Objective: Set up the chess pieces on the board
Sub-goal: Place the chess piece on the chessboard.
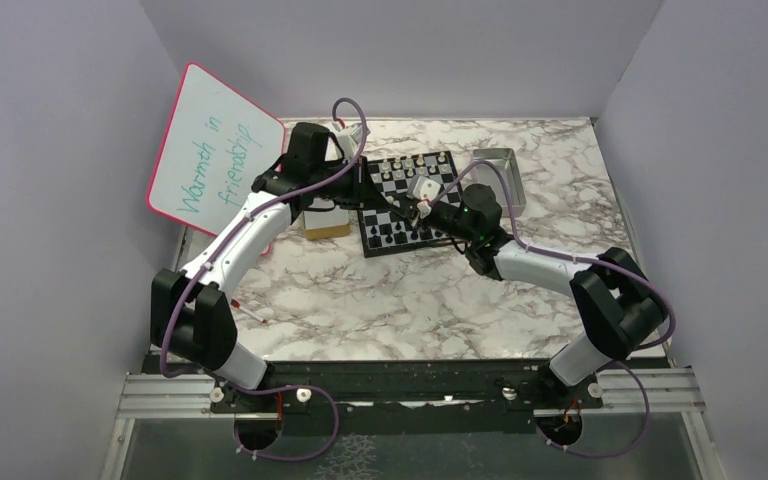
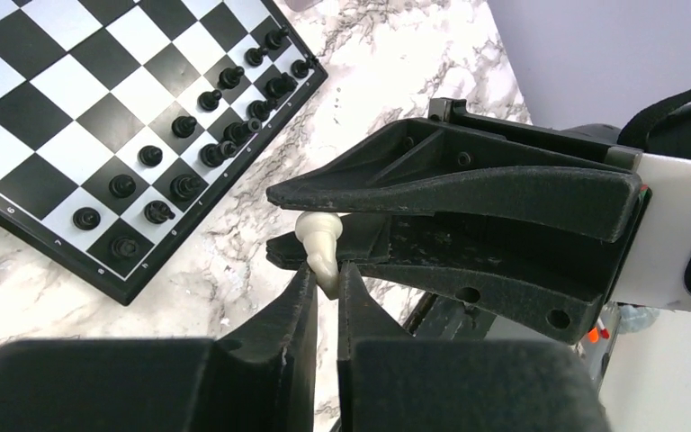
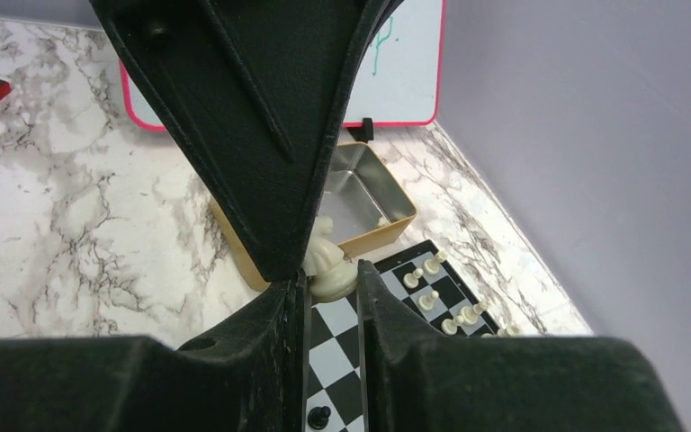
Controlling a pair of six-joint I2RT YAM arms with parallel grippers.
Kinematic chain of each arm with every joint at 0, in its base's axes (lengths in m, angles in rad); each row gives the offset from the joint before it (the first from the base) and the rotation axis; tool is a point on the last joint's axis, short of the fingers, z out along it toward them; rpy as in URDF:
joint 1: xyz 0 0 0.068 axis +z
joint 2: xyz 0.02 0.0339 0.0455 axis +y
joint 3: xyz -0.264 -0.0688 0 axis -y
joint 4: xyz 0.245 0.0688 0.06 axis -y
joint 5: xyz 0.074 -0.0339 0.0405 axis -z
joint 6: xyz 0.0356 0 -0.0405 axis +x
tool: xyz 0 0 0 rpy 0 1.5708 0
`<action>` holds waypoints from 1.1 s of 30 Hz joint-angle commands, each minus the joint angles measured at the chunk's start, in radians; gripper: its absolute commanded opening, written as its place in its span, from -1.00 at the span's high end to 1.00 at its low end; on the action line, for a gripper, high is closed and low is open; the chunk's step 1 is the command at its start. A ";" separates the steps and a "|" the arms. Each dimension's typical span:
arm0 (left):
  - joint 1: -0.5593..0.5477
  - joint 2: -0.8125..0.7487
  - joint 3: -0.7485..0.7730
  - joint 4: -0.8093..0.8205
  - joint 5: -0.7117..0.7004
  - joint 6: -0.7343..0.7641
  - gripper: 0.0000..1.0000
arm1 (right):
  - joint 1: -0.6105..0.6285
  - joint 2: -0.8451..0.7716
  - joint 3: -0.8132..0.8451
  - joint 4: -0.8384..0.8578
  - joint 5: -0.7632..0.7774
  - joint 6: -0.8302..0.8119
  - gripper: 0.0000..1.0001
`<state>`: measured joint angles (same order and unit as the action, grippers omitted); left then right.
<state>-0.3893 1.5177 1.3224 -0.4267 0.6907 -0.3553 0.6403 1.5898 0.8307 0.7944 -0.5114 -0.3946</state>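
Pale piece (image 2: 318, 245) hangs pinched by both tools at once — left tool (image 2: 324, 286) narrow on its lower end, right tool (image 2: 281, 223) clamped on the upper; long axis near-vertical, board (image 2: 99, 135) at upper left.

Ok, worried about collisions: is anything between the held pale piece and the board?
Nothing visible lies between the pale piece and the board beneath it; both the left gripper and right gripper clamp it.
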 commanded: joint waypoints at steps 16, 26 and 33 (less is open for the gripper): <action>-0.006 0.195 0.187 -0.051 -0.368 0.137 0.94 | 0.007 -0.171 -0.153 -0.125 0.213 0.164 -0.99; -0.006 0.543 0.597 -0.274 -0.572 0.252 0.95 | 0.007 -0.440 -0.181 -0.408 0.355 0.303 -1.00; -0.002 0.757 0.902 -0.377 -0.644 0.290 0.92 | 0.008 -0.520 -0.200 -0.466 0.351 0.315 -1.00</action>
<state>-0.3904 2.1887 2.0720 -0.6952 0.1318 -0.1143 0.6418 1.0981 0.6441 0.4023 -0.1940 -0.1059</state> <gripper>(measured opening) 0.088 0.998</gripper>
